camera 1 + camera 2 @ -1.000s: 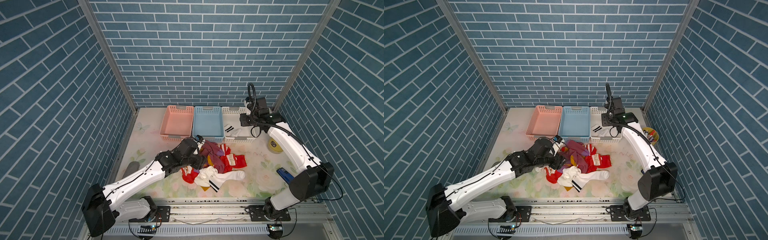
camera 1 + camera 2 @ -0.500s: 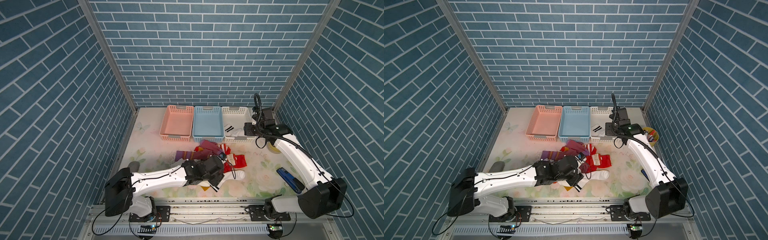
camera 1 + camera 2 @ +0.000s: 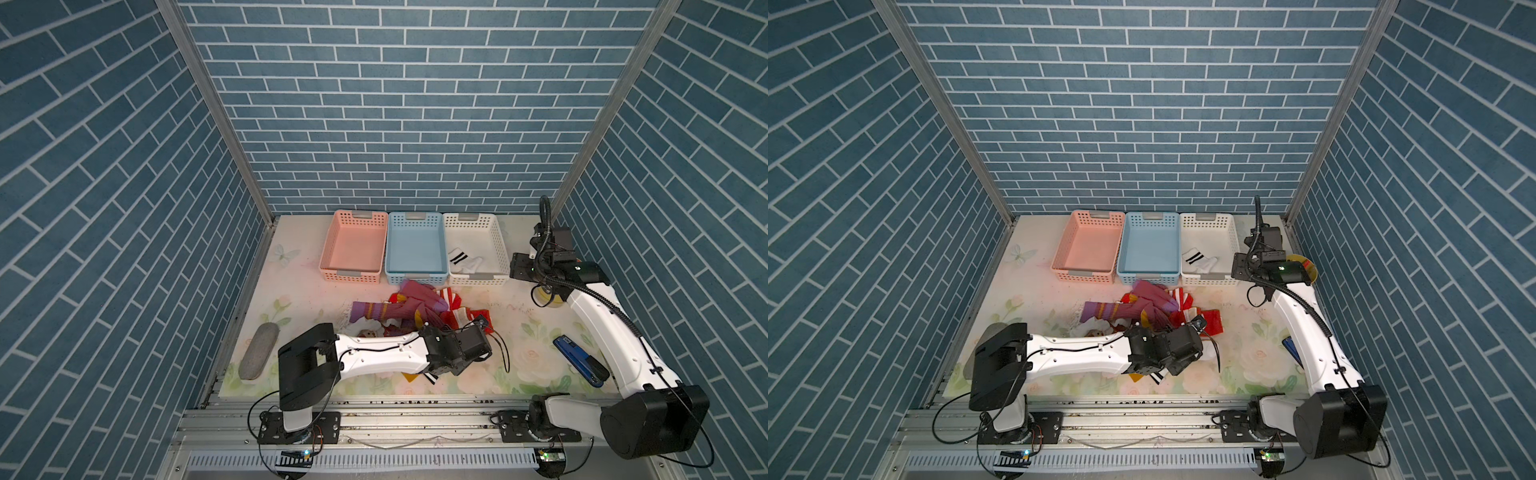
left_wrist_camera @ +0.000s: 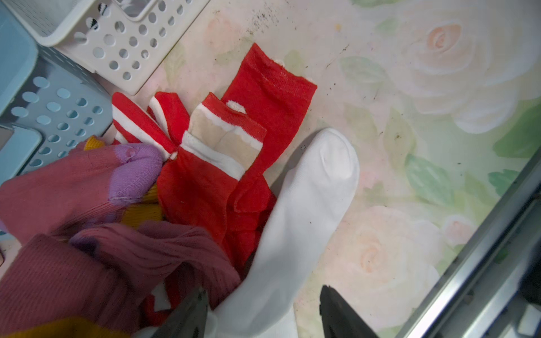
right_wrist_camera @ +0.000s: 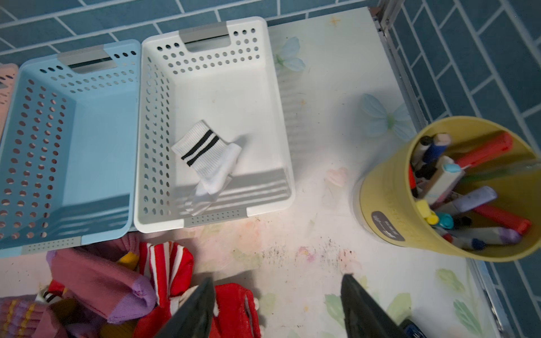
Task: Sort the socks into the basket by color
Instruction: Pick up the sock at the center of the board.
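Observation:
A pile of socks point(image 3: 415, 307) lies in front of the baskets: purple ones with yellow stripes point(image 3: 374, 309) and red ones with white stripes point(image 4: 263, 96). My left gripper point(image 4: 263, 310) hangs low over the front right of the pile. It is open, its jaws either side of a black-striped white sock point(image 4: 307, 199), with a gap on one side. A white sock with black stripes point(image 5: 205, 152) lies in the white basket point(image 5: 281, 123). The pink basket point(image 3: 351, 275) and blue basket point(image 3: 415, 279) hold nothing. My right gripper point(image 5: 278, 307) stands open and empty beside the white basket's front right corner.
A yellow cup of markers point(image 5: 389, 204) stands right of the white basket, under my right arm. A blue stapler-like tool point(image 3: 579, 365) lies at the front right and a grey oblong pad point(image 3: 258, 351) at the front left. The metal rail point(image 3: 374, 409) runs along the front edge.
My left arm swung from the pile's left side round to its front right and came down over the white sock. My right gripper drew back from the white basket toward the right and opened wider.

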`<state>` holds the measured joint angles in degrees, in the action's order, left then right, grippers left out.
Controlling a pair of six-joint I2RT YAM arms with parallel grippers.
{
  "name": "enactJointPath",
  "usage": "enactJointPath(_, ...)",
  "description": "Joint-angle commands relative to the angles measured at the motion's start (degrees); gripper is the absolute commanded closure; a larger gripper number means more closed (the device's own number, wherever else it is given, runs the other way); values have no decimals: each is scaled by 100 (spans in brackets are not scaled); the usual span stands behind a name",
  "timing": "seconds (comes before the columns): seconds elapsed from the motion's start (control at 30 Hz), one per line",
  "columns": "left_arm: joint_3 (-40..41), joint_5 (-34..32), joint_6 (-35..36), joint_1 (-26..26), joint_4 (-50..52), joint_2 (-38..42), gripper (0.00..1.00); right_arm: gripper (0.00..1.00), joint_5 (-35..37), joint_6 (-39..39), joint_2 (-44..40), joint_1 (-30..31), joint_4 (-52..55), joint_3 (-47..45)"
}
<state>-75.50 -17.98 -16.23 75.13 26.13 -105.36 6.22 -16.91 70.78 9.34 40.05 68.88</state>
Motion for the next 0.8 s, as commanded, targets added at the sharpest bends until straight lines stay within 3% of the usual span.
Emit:
enactJointPath(0.0,-262,-119,135,45,242,-271,32,31,-154,-217,-219,-125,182,-76)
enactJointPath(0.47,-928,474,252,45,576,-1106,39,32,-337,-175,-464,-429,201,-232)
enactJointPath(0.63,-1018,624,252,11,679,-1269,61,34,-397,-198,-509,-435,136,-296)
enactJointPath(0.77,-1040,590,212,-7,735,-1349,67,35,-444,-208,-536,-441,103,-365)
